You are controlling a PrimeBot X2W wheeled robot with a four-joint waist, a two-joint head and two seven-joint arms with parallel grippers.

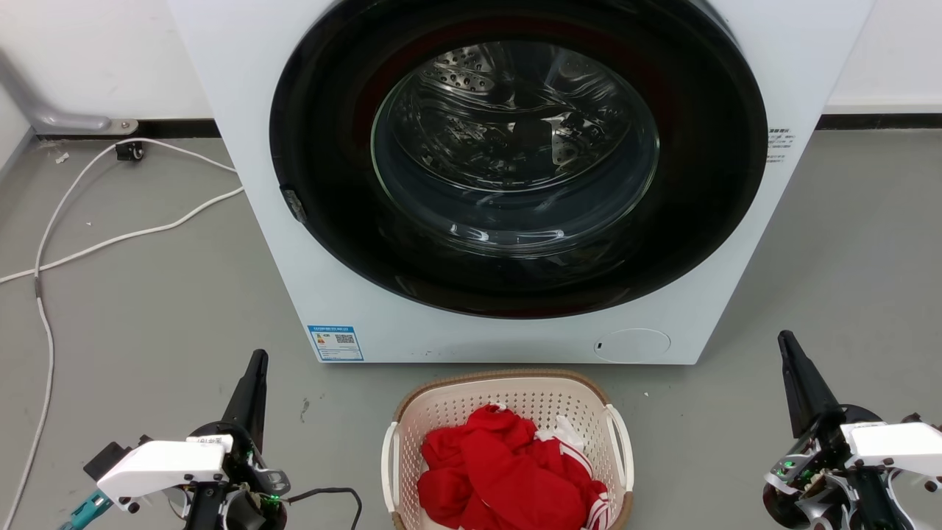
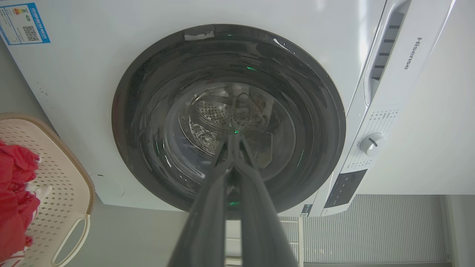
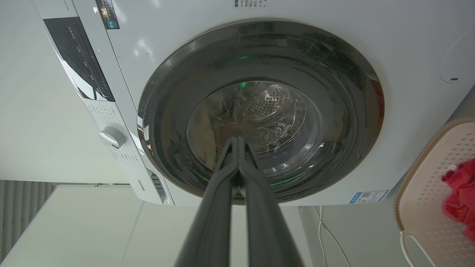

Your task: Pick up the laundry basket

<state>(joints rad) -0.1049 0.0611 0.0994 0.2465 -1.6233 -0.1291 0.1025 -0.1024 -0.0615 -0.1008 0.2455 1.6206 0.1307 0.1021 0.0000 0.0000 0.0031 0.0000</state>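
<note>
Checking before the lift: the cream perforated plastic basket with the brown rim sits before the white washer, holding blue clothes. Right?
No: the clothes in the cream perforated plastic basket are red, as the head view shows; it does sit before the white washer.

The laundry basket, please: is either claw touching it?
No, the left claw and right claw are apart from the laundry basket, one each side.

Lettering on the washer (image 1: 243, 110)
The brand name "Hisense" (image 2: 407, 53) runs in grey along the white top panel, beside the drawer. A blue-edged sticker (image 1: 335, 343) with a QR code (image 1: 345, 338) sits low on the front's left corner. Its print, like the small dark print (image 1: 778, 145) right of the door, is too small to read.
</note>
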